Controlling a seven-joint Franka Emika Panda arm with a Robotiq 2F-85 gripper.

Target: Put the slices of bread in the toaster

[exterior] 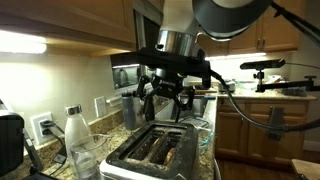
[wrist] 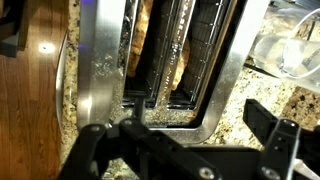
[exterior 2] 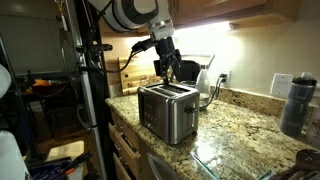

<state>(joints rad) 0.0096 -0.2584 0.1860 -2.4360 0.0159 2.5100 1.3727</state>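
At left we see a clear bottle (exterior: 75, 135), and next to it the toaster (exterior: 125, 160) on the tabletop (exterior 2: 240, 135). Both slices (wrist: 178, 62) stand down in its slots, their long axis along the slots. The pincer (exterior: 168, 103) hangs straight above them, jaws wide and empty, its opening set across the slots. We judge the slices are placed, so the next move is likely straight up.

Toaster (exterior 2: 168, 115): wide, silver brushed metal, long dark slots in top; stands upright directly below the gripper (exterior 2: 167, 70), apart from it.
Slices of bread (wrist: 178, 65): golden-brown, on edge inside the slots, beneath the gripper.
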